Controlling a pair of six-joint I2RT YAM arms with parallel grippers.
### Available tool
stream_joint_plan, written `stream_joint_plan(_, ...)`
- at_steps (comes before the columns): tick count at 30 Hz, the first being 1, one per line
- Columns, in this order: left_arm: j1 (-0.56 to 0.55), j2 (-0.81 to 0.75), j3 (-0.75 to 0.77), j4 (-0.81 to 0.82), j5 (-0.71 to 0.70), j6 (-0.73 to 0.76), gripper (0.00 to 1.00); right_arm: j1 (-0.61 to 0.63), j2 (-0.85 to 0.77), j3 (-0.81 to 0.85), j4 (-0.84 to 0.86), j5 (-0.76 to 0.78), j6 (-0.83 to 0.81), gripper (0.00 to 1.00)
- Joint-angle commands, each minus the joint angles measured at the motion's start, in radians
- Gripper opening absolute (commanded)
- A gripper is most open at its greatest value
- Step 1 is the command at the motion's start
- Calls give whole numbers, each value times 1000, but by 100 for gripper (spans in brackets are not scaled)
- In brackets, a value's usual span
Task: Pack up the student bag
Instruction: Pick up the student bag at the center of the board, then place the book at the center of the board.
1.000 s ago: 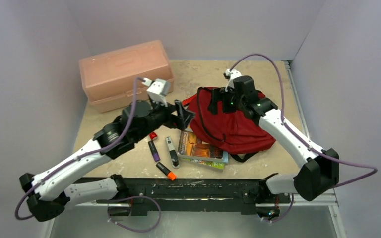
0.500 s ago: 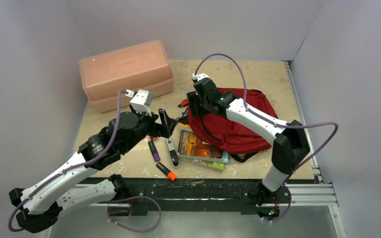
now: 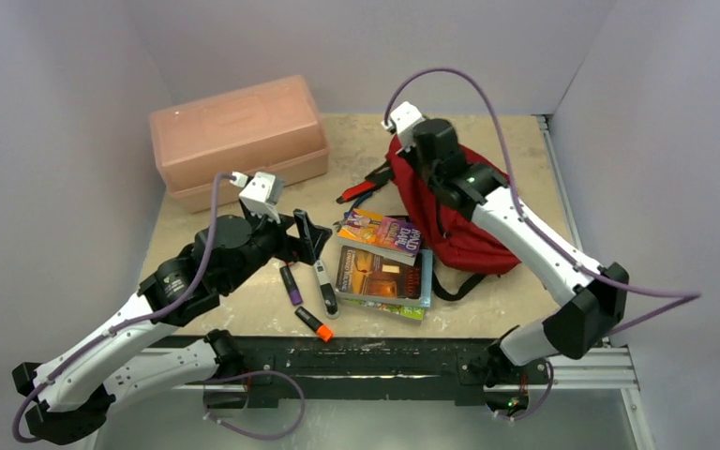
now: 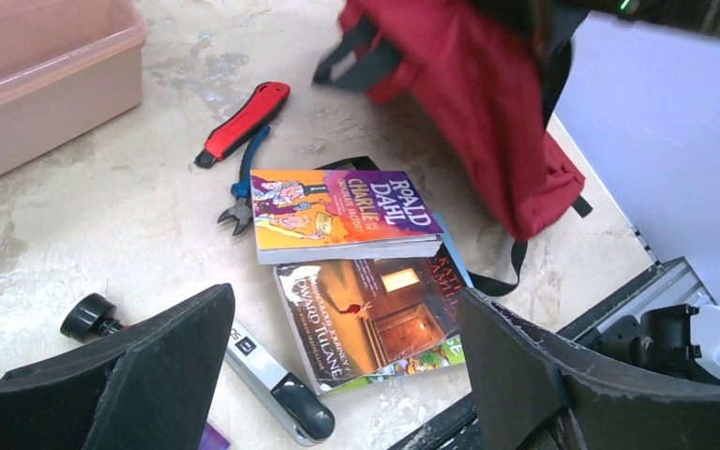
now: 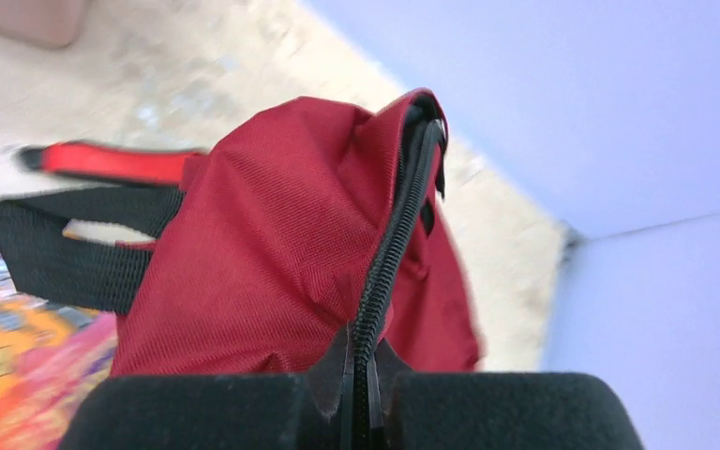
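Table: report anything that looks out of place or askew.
A red utility knife and blue-handled pliers lie beside the backpack, odd items for a school bag. The backpack hangs bunched, its zipper edge pinched in the shut right tool. The top book sits skewed on the lower one.

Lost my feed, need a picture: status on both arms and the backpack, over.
Left gripper: jaws open, empty. Right gripper: jaws shut on dark red fabric backpack at its zipper. Several paperback books lie beside it, not yet packed.
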Motion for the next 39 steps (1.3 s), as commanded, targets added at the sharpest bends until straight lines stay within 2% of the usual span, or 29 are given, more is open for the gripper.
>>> stream_joint_plan(1, 7, -12, -1, 2, 44, 11, 88, -139, -99, 67, 362, -183, -506, 0)
stream_joint_plan(2, 7, -16, -1, -2, 59, 4, 88, -176, -108, 72, 410, -300, -551, 0)
stream_joint_plan(6, 7, -36, -11, -13, 102, -31, 87, -309, -89, 77, 554, -614, -726, 0)
stream_joint_plan(8, 7, -48, -16, -22, 116, -33, 87, -359, -86, 70, 572, -757, -818, 0)
stream_joint_plan(10, 7, -59, -15, -33, 113, -26, 87, -410, -65, 114, 476, -868, -821, 0)
stream_joint_plan(12, 7, -67, -14, -39, 102, -12, 87, -427, -51, 126, 327, -910, -853, 0)
stream_joint_plan(15, 6, -70, -17, -28, 90, -1, 87, -430, -86, -7, 263, -853, -824, 0)
stream_joint_plan(18, 7, -53, -9, -15, 98, 1, 87, -434, -184, -279, 407, -729, -730, 0)
stream_joint_plan(19, 7, -46, -6, -9, 105, 1, 87, -434, -232, -376, 506, -652, -689, 5)
stream_joint_plan(20, 7, -38, -4, -3, 115, 1, 87, -437, -261, -466, 608, -558, -624, 23)
stream_joint_plan(21, 7, -28, -2, 3, 126, 3, 86, -443, -282, -531, 667, -492, -595, 36)
stream_joint_plan(24, 7, 0, 11, 3, 166, 8, 86, -462, -322, -638, 728, -355, -577, 45)
stream_joint_plan(26, 7, 11, 11, 2, 187, 12, 86, -479, -327, -658, 725, -223, -585, 51)
stream_joint_plan(30, 7, 21, 13, -10, 205, 33, 86, -514, -312, -647, 732, -41, -581, 70)
stream_joint_plan(34, 6, 44, 62, -71, 175, 94, 86, -522, -251, -511, 458, 34, -435, 98)
stream_joint_plan(36, 6, 48, 65, -81, 139, 115, 86, -521, -261, -461, 313, -8, -303, 99)
stream_joint_plan(39, 6, 49, 33, -60, 118, 98, 87, -514, -360, -457, 203, -99, -125, 99)
